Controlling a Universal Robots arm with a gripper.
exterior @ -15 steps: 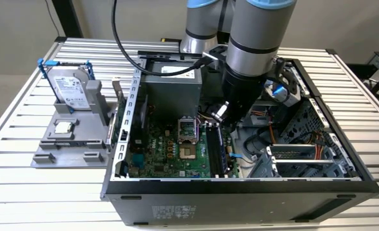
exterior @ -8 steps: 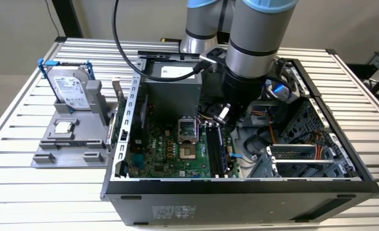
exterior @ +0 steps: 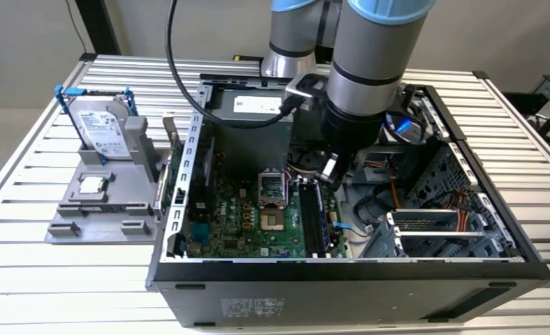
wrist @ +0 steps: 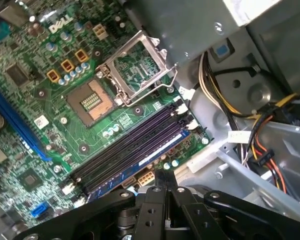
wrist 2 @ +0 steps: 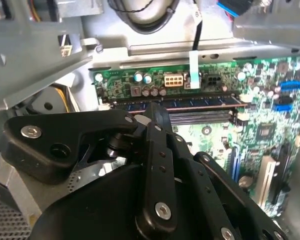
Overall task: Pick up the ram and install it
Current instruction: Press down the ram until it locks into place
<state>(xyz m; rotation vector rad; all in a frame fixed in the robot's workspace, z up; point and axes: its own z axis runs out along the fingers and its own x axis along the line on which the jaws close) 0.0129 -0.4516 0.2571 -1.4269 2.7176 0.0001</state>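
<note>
The ram (wrist 2: 200, 102) is a dark blue stick lying along the outermost memory slot of the green motherboard (exterior: 238, 223), near the board's edge. In the first wrist view the ram (wrist: 145, 162) runs diagonally just beyond my fingertips. My gripper (exterior: 329, 173) hangs inside the open computer case, its black fingers pressed together, and the gripper (wrist 2: 157, 111) tip sits right over the stick's top edge. In the first wrist view the gripper (wrist: 166, 176) shows no gap between its fingers. Whether the tip touches the ram I cannot tell.
An open processor socket (wrist: 92, 102) lies beside the slots. Bundled cables (wrist: 260, 145) and a metal drive cage (exterior: 442, 223) crowd the case's right side in the exterior view. Outside, on the exterior view's left, a grey fixture (exterior: 98, 216) holds a hard drive (exterior: 102, 129) and a processor chip (exterior: 91, 185).
</note>
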